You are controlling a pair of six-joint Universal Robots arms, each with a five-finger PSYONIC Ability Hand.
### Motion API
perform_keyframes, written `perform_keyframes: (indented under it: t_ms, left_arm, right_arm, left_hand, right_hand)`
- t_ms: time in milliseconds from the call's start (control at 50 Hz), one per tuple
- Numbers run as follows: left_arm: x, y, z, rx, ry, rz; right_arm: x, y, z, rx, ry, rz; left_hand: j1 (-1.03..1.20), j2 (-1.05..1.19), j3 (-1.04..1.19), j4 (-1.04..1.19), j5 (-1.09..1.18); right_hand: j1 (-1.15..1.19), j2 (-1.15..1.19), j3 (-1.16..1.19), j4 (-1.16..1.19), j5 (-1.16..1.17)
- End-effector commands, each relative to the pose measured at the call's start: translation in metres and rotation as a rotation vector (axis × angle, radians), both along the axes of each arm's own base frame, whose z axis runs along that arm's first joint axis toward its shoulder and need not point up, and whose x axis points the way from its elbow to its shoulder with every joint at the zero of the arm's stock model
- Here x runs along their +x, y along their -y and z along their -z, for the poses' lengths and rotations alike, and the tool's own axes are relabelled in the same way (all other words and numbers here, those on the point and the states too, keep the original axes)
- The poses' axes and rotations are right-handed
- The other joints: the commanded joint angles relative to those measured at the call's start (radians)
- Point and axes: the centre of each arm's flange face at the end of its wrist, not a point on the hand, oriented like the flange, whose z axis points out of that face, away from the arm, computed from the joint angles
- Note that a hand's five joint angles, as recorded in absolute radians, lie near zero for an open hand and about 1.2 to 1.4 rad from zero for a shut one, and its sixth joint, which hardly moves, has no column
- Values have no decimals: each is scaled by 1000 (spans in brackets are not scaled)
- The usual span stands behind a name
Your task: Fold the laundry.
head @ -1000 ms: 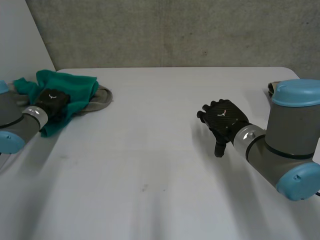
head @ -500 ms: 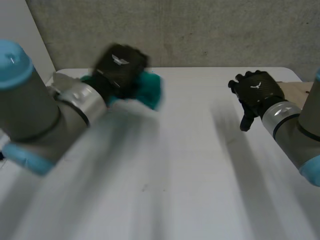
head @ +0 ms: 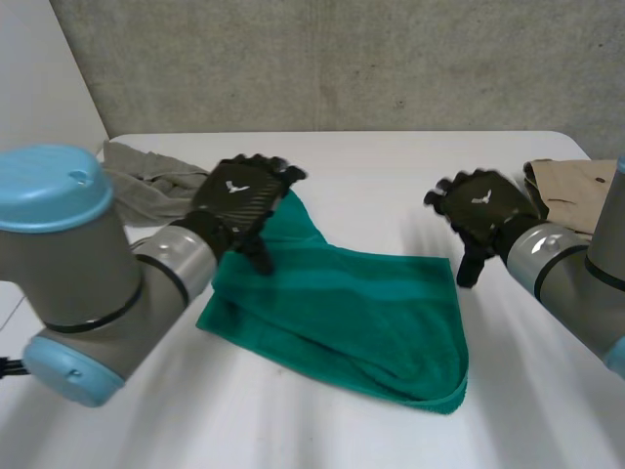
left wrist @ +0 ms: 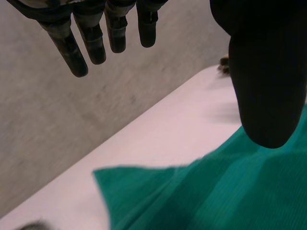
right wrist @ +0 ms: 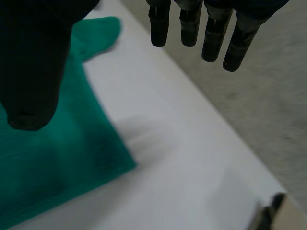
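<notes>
Since both sets of fingers were straight and held nothing, the step in hand seemed to be laying the cloth out, with no fold begun. The left robot hand [head: 239, 200] hung over the far left corner of the green towel [head: 342, 303], its fingers [left wrist: 96, 36] spread well clear of the thumb, with only air between them. The right robot hand [head: 483, 210] was just beside the towel's far right corner, likewise with its fingers [right wrist: 192, 24] apart from the thumb and empty.

The next move probably called for each robot hand to drop onto its own corner, pinch a single layer and draw the cloth flat and square before any half was carried over.

The towel lay in the middle of the white worktop [head: 293, 435], askew to its edges. It rose to a point at the far left, and its near edge looked doubled under into a soft roll towards the near right. Broad creases ran along it.

A grey garment [head: 146, 176] lay crumpled at the far left, and a beige cloth [head: 576, 186] at the far right, both apart from the towel.
</notes>
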Motion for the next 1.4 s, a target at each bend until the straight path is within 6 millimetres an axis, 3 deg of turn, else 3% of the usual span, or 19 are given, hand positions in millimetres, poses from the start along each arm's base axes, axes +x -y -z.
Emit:
perform_keyframes:
  t_ms: [20,160,280,400,480,680,860,940,1000,1020,1100,1220,1300,1320,1400]
  left_arm:
    - [27,-2,13,55,63,-65]
    - [51,-12,40,118,166,-104]
    - [60,-20,55,165,207,-147]
    - [65,-10,65,163,215,-207]
    - [70,-1,68,161,211,-233]
    - [71,-2,56,131,187,-239]
    - [73,-5,54,132,184,-242]
    - [75,-5,54,134,184,-247]
    - [74,-6,54,132,183,-244]
    - [74,-6,54,132,183,-244]
    - [74,-6,51,124,179,-245]
    - [74,-6,45,104,168,-244]
    - [73,-5,41,88,162,-243]
    - [73,-4,40,86,161,-242]
    - [70,-5,38,79,157,-235]
  right_arm:
    - [0,-24,8,114,-69,-89]
    - [-2,-32,21,81,-198,-175]
    - [4,-31,30,61,-221,-238]
    - [13,-23,42,47,-190,-264]
    - [35,-31,36,31,-133,-306]
    - [99,-36,50,43,-62,-436]
    - [124,-29,76,85,-91,-466]
    - [131,-21,86,75,-123,-447]
    - [132,-17,89,66,-137,-436]
    - [132,-15,89,64,-142,-435]
    - [133,-14,90,70,-146,-434]
    - [132,-10,75,51,-120,-403]
    - [120,10,56,12,-93,-288]
    - [107,25,51,7,-86,-209]
    - [81,53,46,-1,-91,-74]
  left_hand:
    - [135,117,109,117,104]
    - [460,442,434,442,430]
    - [455,437,429,437,424]
    - [373,355,347,355,342]
    - [373,355,347,355,342]
    - [326,308,300,308,295]
    - [317,299,291,299,286]
    - [317,299,291,299,286]
    - [317,299,291,299,286]
    - [314,296,288,296,283]
    - [311,293,285,293,281]
    - [311,293,285,293,281]
    - [308,290,282,290,278]
    - [308,290,282,290,278]
    - [299,281,274,281,269]
  right_hand:
    - [-27,-45,-40,-60,-59]
    - [-27,-45,-40,-60,-59]
    - [-27,-45,-40,-60,-59]
    - [-27,-45,-40,-60,-59]
    - [-27,-45,-40,-60,-59]
    - [-5,-23,-19,-38,-37]
    - [100,82,87,68,69]
    - [367,349,353,334,335]
    - [640,622,626,607,608]
    - [876,858,863,844,845]
    - [1194,1176,1181,1161,1162]
    - [1195,1177,1181,1162,1163]
    - [1195,1177,1181,1162,1163]
    - [1195,1177,1181,1162,1163]
    - [1195,1177,1181,1162,1163]
